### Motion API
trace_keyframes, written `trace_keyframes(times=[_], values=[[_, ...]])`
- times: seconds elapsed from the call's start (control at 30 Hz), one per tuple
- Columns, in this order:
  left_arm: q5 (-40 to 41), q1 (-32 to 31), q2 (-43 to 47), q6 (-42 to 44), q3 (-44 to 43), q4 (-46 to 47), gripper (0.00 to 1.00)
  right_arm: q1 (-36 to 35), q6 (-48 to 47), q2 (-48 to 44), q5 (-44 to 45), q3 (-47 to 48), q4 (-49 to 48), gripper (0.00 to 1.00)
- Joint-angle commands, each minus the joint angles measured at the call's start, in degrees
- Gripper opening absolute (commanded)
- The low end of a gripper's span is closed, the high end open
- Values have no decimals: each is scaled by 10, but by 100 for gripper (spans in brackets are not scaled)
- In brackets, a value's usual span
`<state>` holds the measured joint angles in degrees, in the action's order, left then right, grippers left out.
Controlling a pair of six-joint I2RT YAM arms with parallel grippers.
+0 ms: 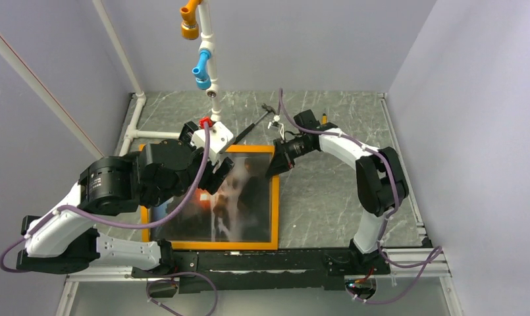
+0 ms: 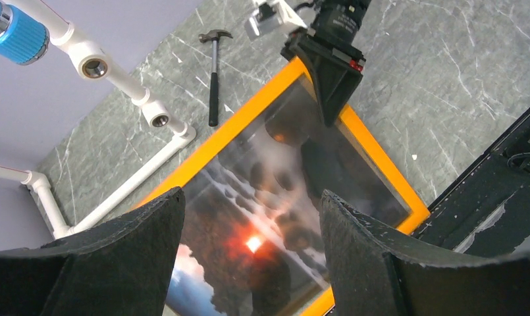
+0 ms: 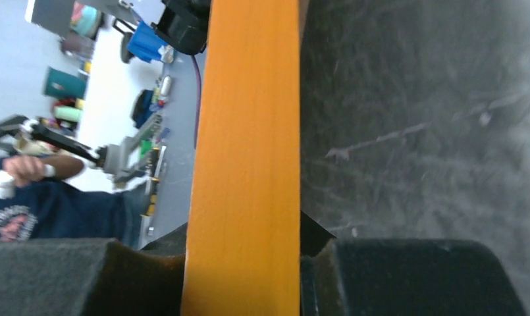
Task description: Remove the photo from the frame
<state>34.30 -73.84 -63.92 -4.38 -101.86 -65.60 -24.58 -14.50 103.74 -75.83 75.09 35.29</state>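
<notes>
Right claw (image 1: pixel 276 164) clamps the frame (image 1: pixel 222 245) at its upper-right corner, apparently steadying it, while left claw (image 2: pixel 250 197) hovers spread open above the photo (image 1: pixel 245 204).

No legible text or labels, shirt print (image 3: pixel 12 222) too blurred

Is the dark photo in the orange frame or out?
In: the thin orange frame borders the dark rectangular photo on visible sides.
</notes>
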Motion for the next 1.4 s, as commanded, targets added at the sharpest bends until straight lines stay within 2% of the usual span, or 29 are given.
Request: trace_keyframes(times=[0.0,0.07,0.27,0.7,0.8,0.9,0.93,0.97,1.0,1.03,1.2,1.37], values=[[-9,0,6,-9,2,28,77,-5,94,7,46,-36,-134,0],[-12,0,5,-12,3,30,77,2,133,28,46,-36,-183,0],[-16,0,21,-34,16,21,77,18,171,104,75,13,-198,0],[-21,0,32,-47,36,22,77,20,150,187,174,108,-114,0],[-22,0,32,-48,40,22,77,22,153,185,210,110,-118,12],[-23,0,33,-51,43,22,77,27,168,175,264,113,-114,37],[-24,0,32,-51,43,21,77,29,169,170,279,113,-110,43],[-24,0,31,-53,42,20,77,31,173,161,291,108,-109,55],[-24,0,30,-54,43,18,77,33,176,149,302,99,-114,86],[-24,0,31,-55,45,18,77,34,182,136,319,88,-120,98],[-26,0,30,-55,59,24,77,31,203,58,389,51,-113,100],[-7,0,37,-75,85,26,78,3,276,-6,577,49,-28,100]])
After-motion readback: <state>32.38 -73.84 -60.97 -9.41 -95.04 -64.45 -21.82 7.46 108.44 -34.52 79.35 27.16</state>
